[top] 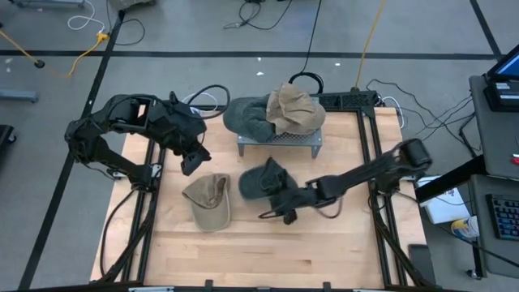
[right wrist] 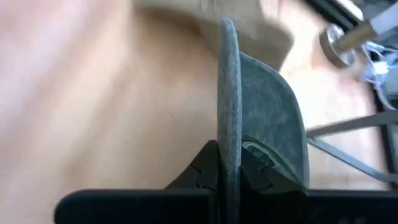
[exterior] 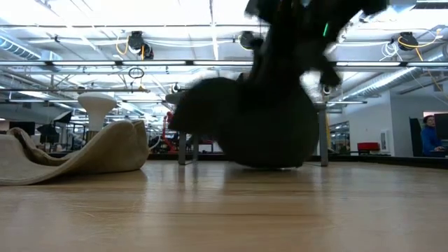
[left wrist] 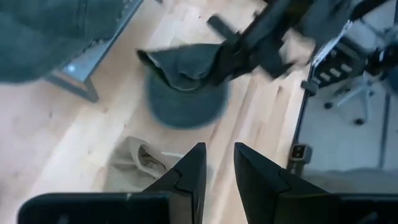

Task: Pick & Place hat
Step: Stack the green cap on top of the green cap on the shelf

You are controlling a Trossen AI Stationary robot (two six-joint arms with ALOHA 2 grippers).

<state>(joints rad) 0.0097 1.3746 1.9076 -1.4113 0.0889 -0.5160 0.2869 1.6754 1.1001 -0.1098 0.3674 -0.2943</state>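
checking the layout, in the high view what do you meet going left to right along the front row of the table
left gripper → tan hat lying on the table → dark hat → right gripper, shut on the dark hat's brim

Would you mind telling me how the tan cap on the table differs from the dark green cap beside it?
The tan cap is beige, while the dark green cap is grey-green. The tan cap lies free on the wooden table with nothing touching it; the dark green cap is pinched at its brim by the right end effector. In the high view the tan cap lies nearer the left arm. Both are soft brimmed caps.
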